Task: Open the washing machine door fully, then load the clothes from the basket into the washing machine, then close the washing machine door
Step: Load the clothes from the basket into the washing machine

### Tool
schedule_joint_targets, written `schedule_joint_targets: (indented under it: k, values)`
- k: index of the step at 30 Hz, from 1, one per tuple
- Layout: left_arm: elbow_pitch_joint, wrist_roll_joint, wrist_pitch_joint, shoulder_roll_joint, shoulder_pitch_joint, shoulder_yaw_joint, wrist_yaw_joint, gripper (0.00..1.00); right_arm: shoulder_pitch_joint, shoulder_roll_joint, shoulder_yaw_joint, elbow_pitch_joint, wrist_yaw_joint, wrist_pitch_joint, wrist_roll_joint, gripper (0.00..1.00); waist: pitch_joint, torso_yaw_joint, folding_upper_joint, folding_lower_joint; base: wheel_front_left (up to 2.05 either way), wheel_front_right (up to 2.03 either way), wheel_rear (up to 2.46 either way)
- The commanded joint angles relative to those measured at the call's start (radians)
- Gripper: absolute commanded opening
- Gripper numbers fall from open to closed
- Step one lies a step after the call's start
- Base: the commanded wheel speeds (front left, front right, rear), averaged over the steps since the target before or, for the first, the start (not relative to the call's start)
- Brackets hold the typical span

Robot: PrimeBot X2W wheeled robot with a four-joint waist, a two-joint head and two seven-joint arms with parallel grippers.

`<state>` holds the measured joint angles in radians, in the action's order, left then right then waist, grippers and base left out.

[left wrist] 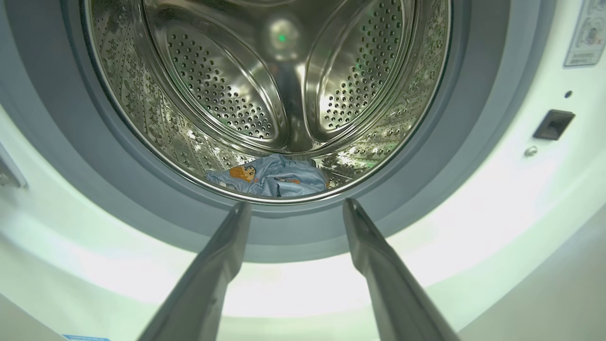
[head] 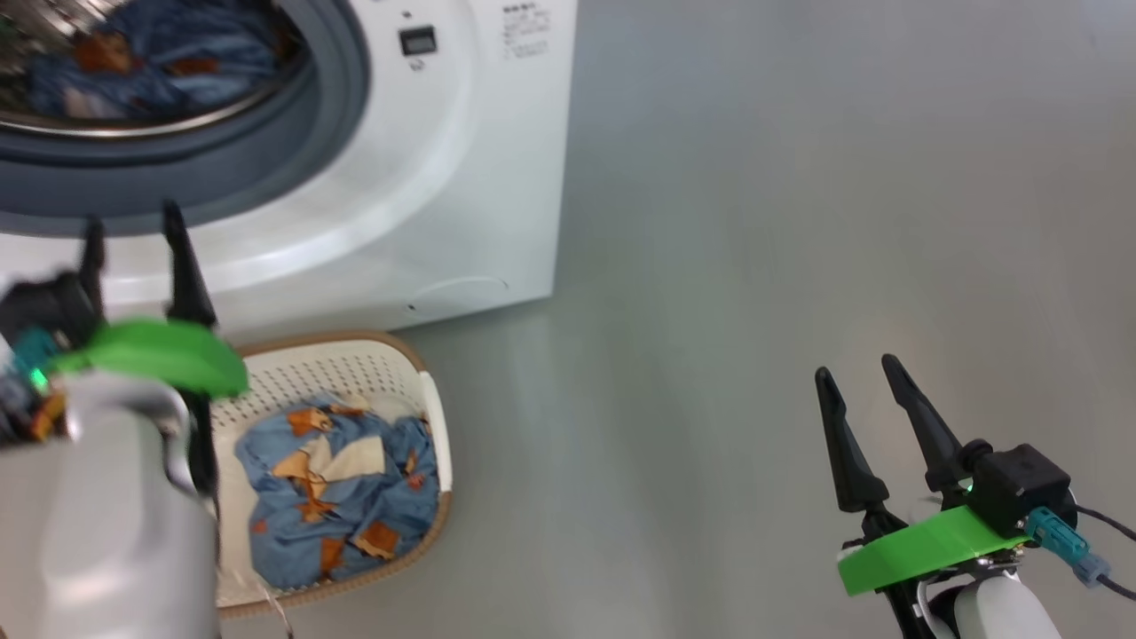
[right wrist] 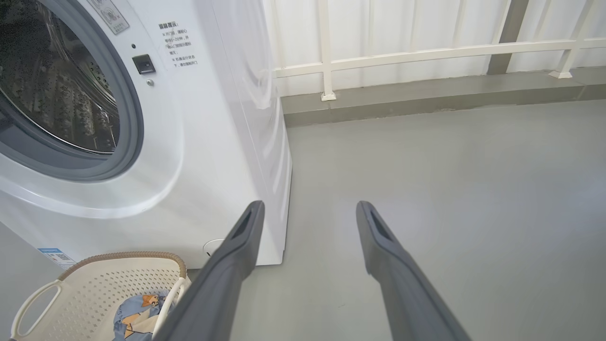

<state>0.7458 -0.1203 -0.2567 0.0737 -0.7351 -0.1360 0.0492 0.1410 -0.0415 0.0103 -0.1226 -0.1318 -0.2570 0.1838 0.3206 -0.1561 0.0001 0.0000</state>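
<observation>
My left hand hangs released before the open washing machine, my right hand likewise empty, while the clothes, judged soft, light and limp, lie bunched in the basket on the floor near the machine: pinch a raised central fold

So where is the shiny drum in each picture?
Head view: drum at top left, blue clothes inside.
Left wrist view: drum across the upper middle.
Right wrist view: drum at the left edge.
Shared landmark: the small dark latch slot right of the drum.
</observation>
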Motion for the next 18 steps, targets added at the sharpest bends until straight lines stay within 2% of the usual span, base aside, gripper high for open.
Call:
schedule_joint_targets:
  k: [1,9,18]
  values:
    - [-0.042,-0.008,-0.005,0.023,0.056,-0.014,0.010,1.00,-0.021,-0.009,0.013,0.015,0.001,-0.005,-0.012,1.00,-0.074,0.053,-0.0001,0.0000,0.00,0.00,0.00]
    - [-0.178,-0.017,-0.005,-0.016,0.301,0.039,0.021,1.00,-0.069,-0.009,-0.002,-0.001,0.001,-0.005,-0.016,1.00,-0.172,0.097,-0.0001,0.0000,0.00,0.00,0.00]
    - [-0.326,-0.071,-0.005,-0.023,0.517,0.102,-0.017,1.00,-0.111,-0.009,-0.004,-0.017,0.001,-0.005,-0.028,1.00,-0.258,0.138,-0.0001,0.0000,0.00,0.00,0.00]
